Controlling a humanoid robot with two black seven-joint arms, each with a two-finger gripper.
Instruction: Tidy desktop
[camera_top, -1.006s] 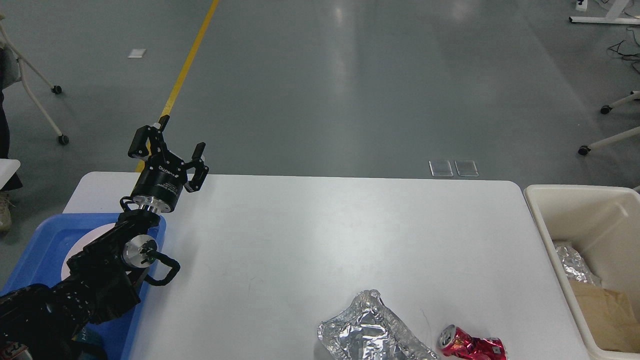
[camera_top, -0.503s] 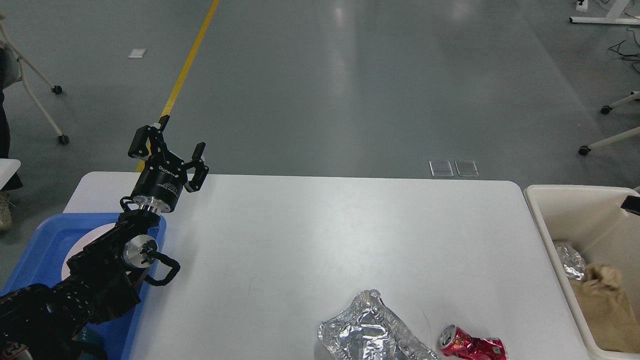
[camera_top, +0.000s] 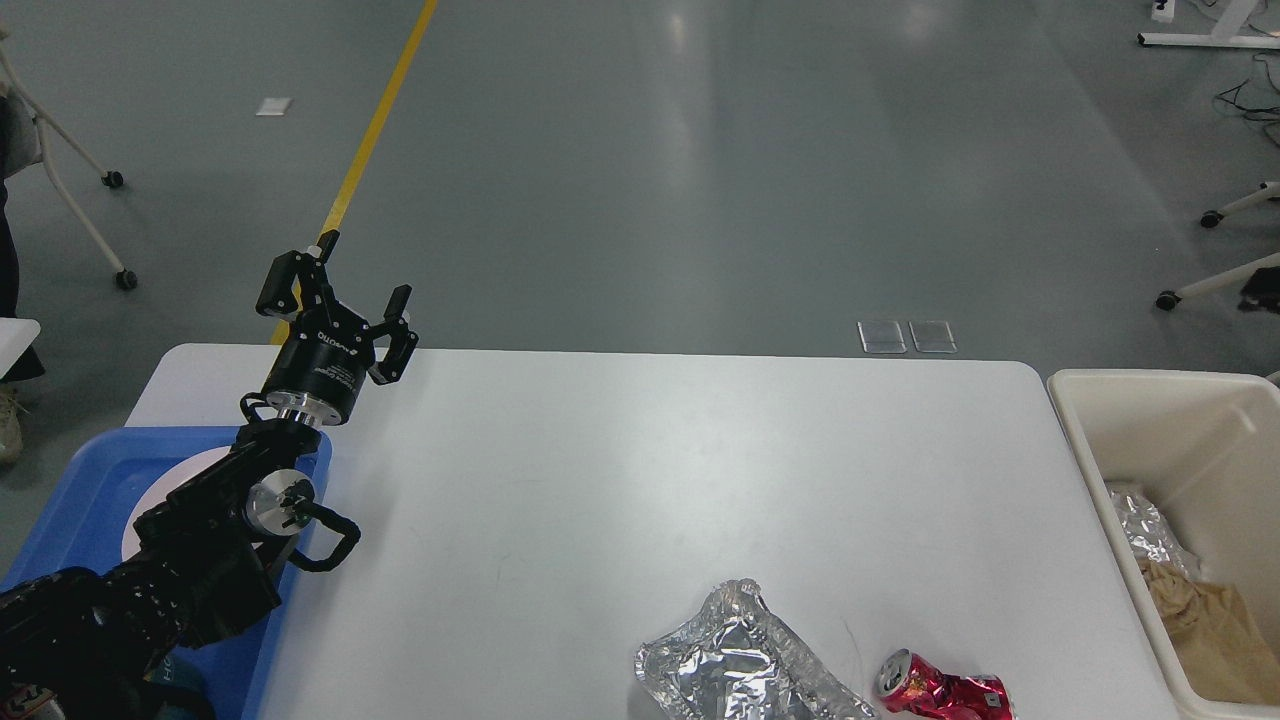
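Note:
The white desktop (camera_top: 650, 470) fills the middle of the head view. A crumpled sheet of silver foil (camera_top: 745, 665) and a crushed red can (camera_top: 940, 690) lie at its near edge, right of centre. My left gripper (camera_top: 338, 292) is open and empty, raised over the table's far left corner and far from both items. A small dark part (camera_top: 1260, 285) shows at the right edge above the bin. It may be my right gripper's tip, and its fingers cannot be told apart.
A cream bin (camera_top: 1075, 420) stands off the table's right end, holding a foil ball (camera_top: 1145, 525) and crumpled brown paper (camera_top: 1205, 625). A blue tray (camera_top: 80, 500) with a white plate (camera_top: 170, 480) sits at the left, partly under my left arm.
The dark part at the right edge rose from over the bin to higher up. The brown paper in the bin shifted and settled. My left arm has not moved.

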